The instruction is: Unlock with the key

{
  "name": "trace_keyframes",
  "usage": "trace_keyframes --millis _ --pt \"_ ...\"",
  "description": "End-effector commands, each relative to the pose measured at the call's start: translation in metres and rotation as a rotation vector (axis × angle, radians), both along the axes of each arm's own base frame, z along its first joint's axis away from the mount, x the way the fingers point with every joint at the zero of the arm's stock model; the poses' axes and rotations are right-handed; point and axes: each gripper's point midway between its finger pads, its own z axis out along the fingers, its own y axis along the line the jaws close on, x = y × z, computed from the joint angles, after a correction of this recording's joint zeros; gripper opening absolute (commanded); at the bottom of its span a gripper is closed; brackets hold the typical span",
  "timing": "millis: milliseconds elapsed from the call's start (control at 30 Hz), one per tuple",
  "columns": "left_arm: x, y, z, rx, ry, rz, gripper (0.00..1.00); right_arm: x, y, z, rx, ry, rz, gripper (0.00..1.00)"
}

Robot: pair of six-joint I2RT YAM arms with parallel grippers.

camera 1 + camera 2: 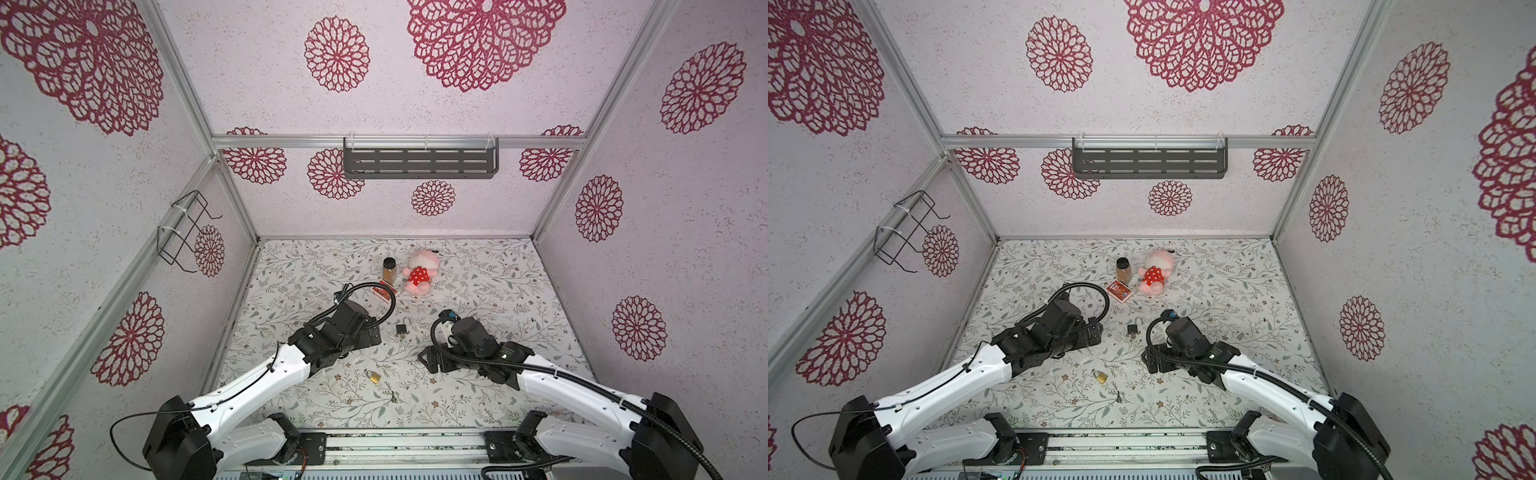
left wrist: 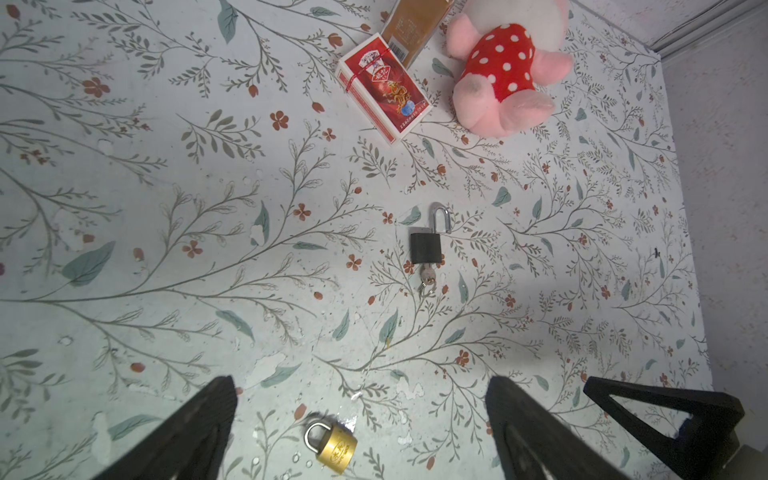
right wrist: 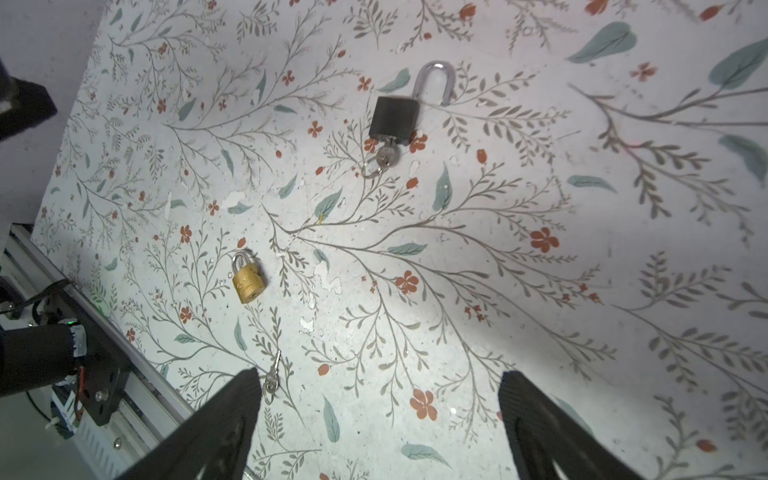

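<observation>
A black padlock (image 1: 401, 329) (image 1: 1133, 329) lies flat on the floral table between the two grippers. Its shackle (image 3: 434, 81) stands sprung open and a key (image 3: 386, 157) (image 2: 427, 275) sits in its keyhole. A brass padlock (image 1: 374, 377) (image 3: 248, 281) with its shackle shut lies nearer the front. A loose key (image 1: 393, 397) (image 3: 272, 374) lies in front of that, close to one right finger. My left gripper (image 1: 372, 332) (image 2: 360, 382) is open and empty, left of the black padlock. My right gripper (image 1: 430, 359) (image 3: 381, 374) is open and empty, to its right.
A pink plush toy (image 1: 419, 274), a red card box (image 1: 384, 291) and a brown jar (image 1: 389, 268) sit behind the locks. A grey shelf (image 1: 419, 162) hangs on the back wall and a wire basket (image 1: 183, 232) on the left wall.
</observation>
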Motion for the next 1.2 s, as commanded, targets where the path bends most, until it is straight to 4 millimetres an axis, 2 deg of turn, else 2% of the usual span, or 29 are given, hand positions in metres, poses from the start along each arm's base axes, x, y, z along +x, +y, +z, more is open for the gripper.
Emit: trace_keyframes --millis 0,267,433,633,800,967,1167 --pt "0.004 0.008 0.011 -0.049 -0.055 0.046 0.97 -0.003 0.009 -0.003 -0.012 -0.042 0.001 0.9" --pt "-0.001 0.023 0.013 -0.109 -0.087 0.085 0.97 -0.032 0.033 -0.016 -0.044 -0.048 0.031 0.85" --pt "-0.003 0.027 0.013 -0.142 -0.113 0.111 0.97 -0.042 0.057 -0.026 -0.058 -0.04 0.035 0.81" --pt "-0.001 0.026 0.016 -0.153 -0.131 0.106 0.97 -0.053 0.077 -0.034 -0.089 -0.031 0.044 0.69" --pt "0.001 0.024 0.013 -0.114 -0.104 0.091 0.97 -0.063 0.096 -0.037 -0.089 -0.033 0.087 0.63" --pt "0.001 0.021 0.01 -0.118 -0.088 0.081 0.97 -0.068 0.103 -0.05 -0.139 -0.012 0.105 0.58" --pt "0.0 0.019 0.007 -0.116 -0.08 0.074 0.97 -0.069 0.1 -0.06 -0.164 0.0 0.098 0.54"
